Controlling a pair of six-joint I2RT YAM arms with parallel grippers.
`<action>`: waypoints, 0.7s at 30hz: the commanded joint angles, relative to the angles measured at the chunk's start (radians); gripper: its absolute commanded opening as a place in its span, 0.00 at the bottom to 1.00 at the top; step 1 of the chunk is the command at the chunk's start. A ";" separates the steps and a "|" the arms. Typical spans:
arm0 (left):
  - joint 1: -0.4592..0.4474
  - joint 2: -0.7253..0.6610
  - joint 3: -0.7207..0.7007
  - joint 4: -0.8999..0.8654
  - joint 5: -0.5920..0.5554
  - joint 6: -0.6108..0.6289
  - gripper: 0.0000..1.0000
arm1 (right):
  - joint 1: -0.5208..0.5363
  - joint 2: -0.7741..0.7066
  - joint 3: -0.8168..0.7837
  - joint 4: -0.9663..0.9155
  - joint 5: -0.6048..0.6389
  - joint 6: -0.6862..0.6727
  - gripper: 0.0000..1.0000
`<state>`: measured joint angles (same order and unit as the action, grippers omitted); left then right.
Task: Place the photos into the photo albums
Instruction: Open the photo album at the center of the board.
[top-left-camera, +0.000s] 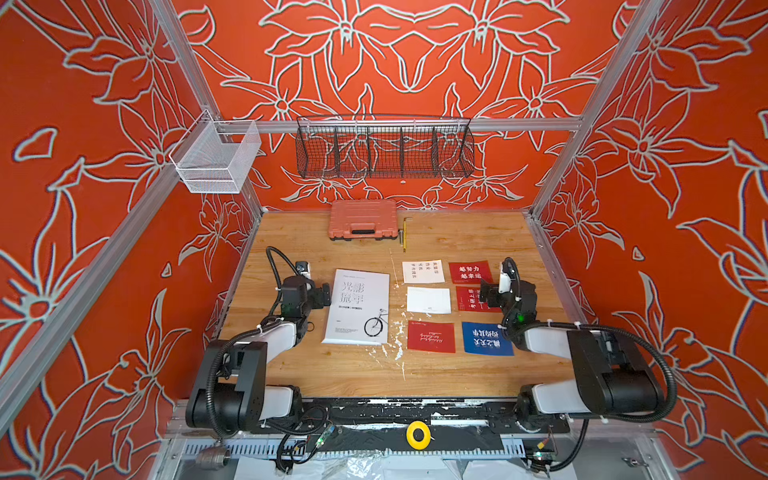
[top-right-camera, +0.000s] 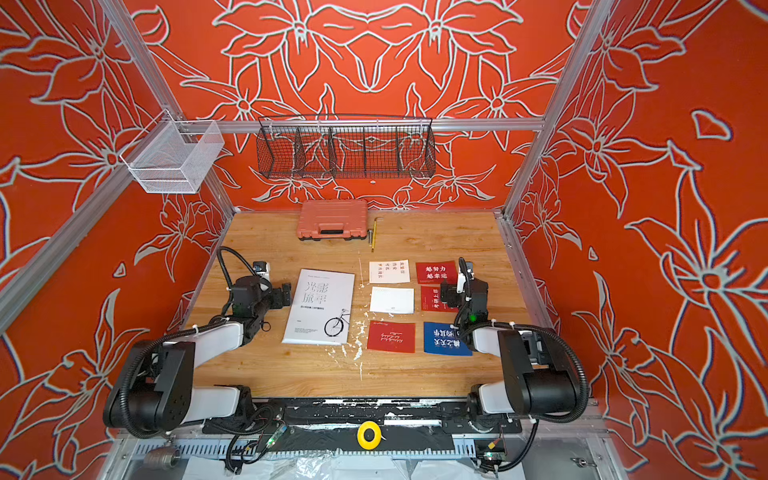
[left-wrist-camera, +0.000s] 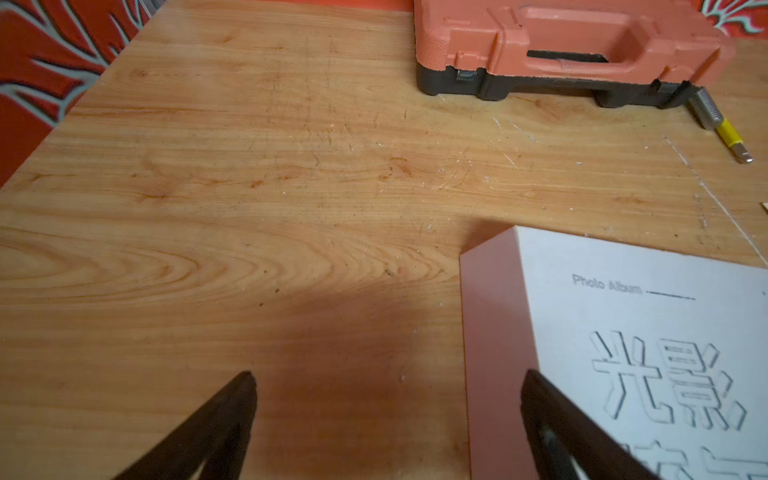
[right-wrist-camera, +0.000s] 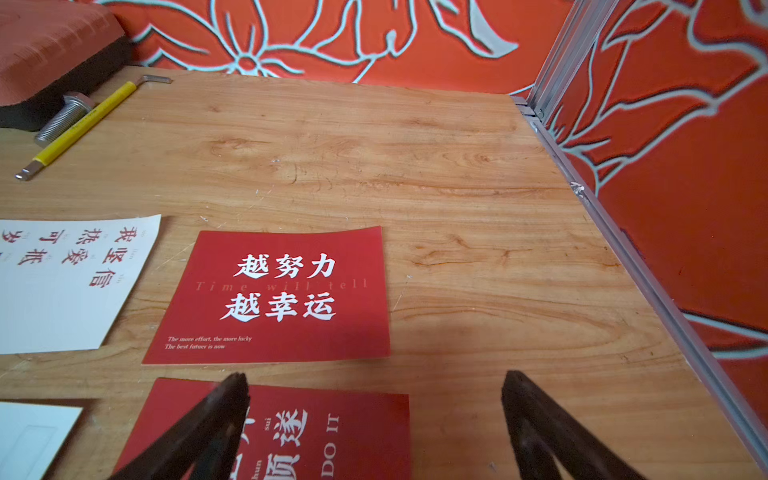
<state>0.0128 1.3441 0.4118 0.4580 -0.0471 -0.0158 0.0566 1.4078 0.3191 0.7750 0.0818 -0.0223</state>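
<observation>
While both arms reach low over the wooden table (top-left-camera: 374, 374), the left gripper (left-wrist-camera: 388, 378) stands with jaws wide apart and empty at the spine edge of the closed photo album (left-wrist-camera: 623, 332). The right gripper (right-wrist-camera: 374, 378), likewise apart and empty, hovers over a red photo (right-wrist-camera: 311, 436). All six photos (top-left-camera: 428, 300) lie flat, right of the album. An orange case (top-left-camera: 362, 219) sits at the far edge.

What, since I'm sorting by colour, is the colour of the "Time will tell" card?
Red card, white writing; clearest in the right wrist view.
</observation>
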 joint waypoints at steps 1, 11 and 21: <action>-0.005 0.000 0.002 0.023 -0.004 0.008 0.97 | 0.005 0.005 0.011 0.006 0.012 -0.009 0.98; 0.013 0.004 0.007 0.016 0.022 0.002 0.97 | 0.003 0.003 0.010 0.009 0.010 -0.008 0.98; 0.024 0.003 0.007 0.016 0.041 -0.001 0.97 | -0.018 0.008 0.021 -0.005 -0.019 0.004 0.98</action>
<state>0.0326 1.3441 0.4118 0.4580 -0.0196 -0.0189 0.0444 1.4078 0.3191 0.7734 0.0727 -0.0193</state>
